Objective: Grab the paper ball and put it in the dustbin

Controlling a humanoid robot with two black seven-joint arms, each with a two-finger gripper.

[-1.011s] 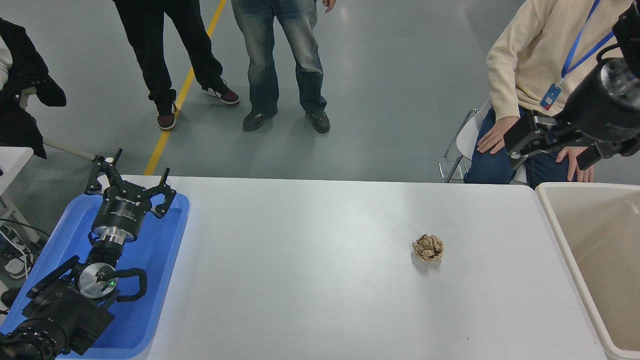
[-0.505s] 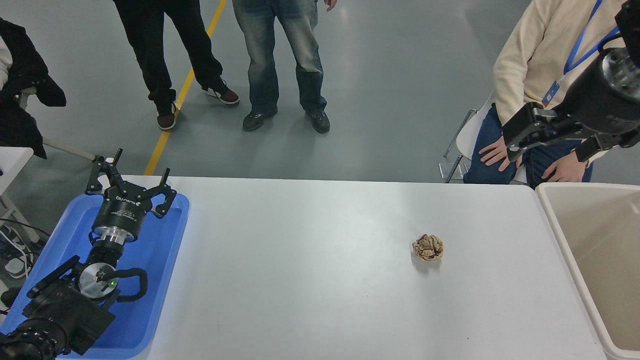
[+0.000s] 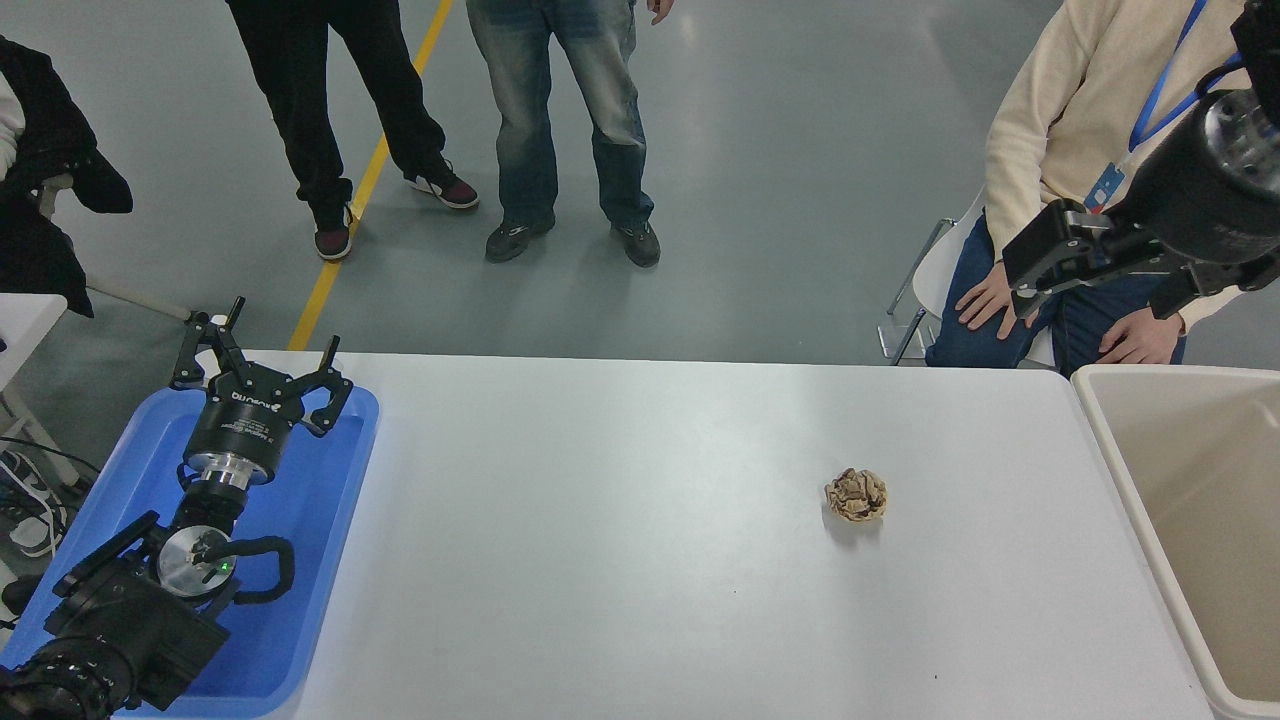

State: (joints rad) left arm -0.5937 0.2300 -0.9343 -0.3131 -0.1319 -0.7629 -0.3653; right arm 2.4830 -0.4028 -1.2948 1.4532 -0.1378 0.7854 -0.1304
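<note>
The paper ball (image 3: 856, 495), a crumpled tan wad with brown creases, lies alone on the white table (image 3: 620, 560), right of centre. The beige dustbin (image 3: 1108, 440) stands at the table's right end, with its deep inside showing nothing in it. My right gripper (image 3: 1092, 298) hangs high at the upper right, above and beyond the table's far edge. It is open with nothing in it, well away from the ball and up-left of the dustbin. My left gripper (image 3: 265, 350) is parked open over the blue tray (image 3: 310, 600) at the lower left.
A seated person in a cream sweater (image 3: 1070, 110) is right behind my right gripper, hands on knees. Two people (image 3: 540, 120) stand on the grey floor beyond the far edge. A white chair (image 3: 935, 275) sits by the table's far right corner.
My right gripper has risen slightly and shifted a little left, still open. The seated person's hands moved a bit. The paper ball and left arm stay put.
</note>
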